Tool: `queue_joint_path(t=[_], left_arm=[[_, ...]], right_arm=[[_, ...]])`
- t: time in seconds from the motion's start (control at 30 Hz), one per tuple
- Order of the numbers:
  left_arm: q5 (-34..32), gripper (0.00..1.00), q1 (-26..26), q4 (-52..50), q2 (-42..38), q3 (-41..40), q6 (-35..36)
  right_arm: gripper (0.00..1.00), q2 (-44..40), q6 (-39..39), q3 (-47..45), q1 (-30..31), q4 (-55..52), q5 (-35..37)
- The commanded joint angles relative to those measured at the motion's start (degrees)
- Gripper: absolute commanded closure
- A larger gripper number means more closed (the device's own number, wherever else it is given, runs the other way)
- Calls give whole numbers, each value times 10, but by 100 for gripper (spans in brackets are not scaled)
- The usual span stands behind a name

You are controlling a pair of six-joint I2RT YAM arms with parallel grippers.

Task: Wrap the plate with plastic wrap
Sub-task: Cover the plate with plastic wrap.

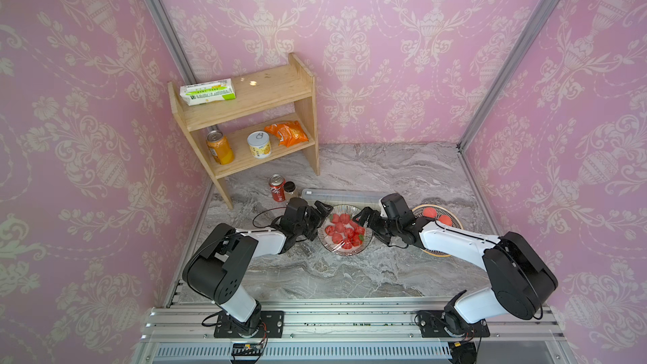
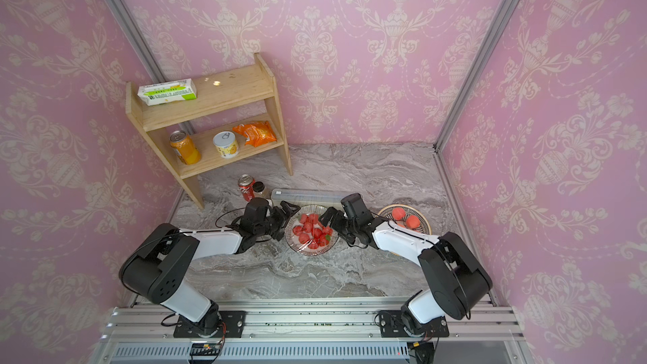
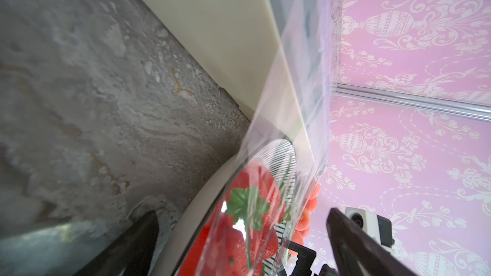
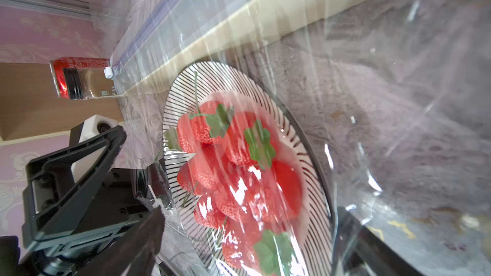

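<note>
Marble table (image 1: pixel 350 274): long pale dispenser box (image 1: pixel 341 195) on the far side, striped plate (image 1: pixel 336 252) of strawberries (image 1: pixel 345 229) just near of it, centre. Plastic wrap (image 4: pixel 372 107) is draped over the plate and looks uncut from the box. Left gripper (image 1: pixel 318 222) is at the plate's left rim, right gripper (image 1: pixel 370 227) at the right rim. Both jaws are spread wide, holding nothing. Film is likely featherlight, limp, clingy and easily torn. Best pinched at the loose edges beside the rim. Plate is stiff, probably breakable.
</note>
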Motion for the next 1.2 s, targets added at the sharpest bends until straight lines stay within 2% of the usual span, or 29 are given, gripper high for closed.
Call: queue_joint_path(t=[0.0,0.2,0.3,0.43,0.63,0.7,0.77,0.9,1.03,1.17], left_arm=[[21,1,-14,11,-25,-12,3],[13,1,-25,-7,-55,-31,-1],[-7,1,-24,-49,-75,-41,16],[-21,1,1,-97,-111,-58,44],[-30,1,16,-285,-193,5,174],[-34,2,16,-319,-204,17,204],[-25,11,19,-306,-207,7,209],[7,36,22,-286,-190,2,221],[12,45,24,-281,-163,7,232],[23,64,25,-271,-136,16,238]], right_arm=[[0,1,1,2,10,24,-29],[0,-15,15,-26,14,24,-29],[0,-25,12,-35,13,2,-15],[0,-54,-5,-44,3,-44,8],[0,-123,-61,-42,-22,-146,39],[0,-139,-73,-46,-33,-156,37],[0,-148,-79,-49,-41,-162,38],[0,-157,-90,-49,-53,-177,39],[0,-162,-94,-49,-60,-183,37],[0,-166,-98,-50,-64,-189,39]])
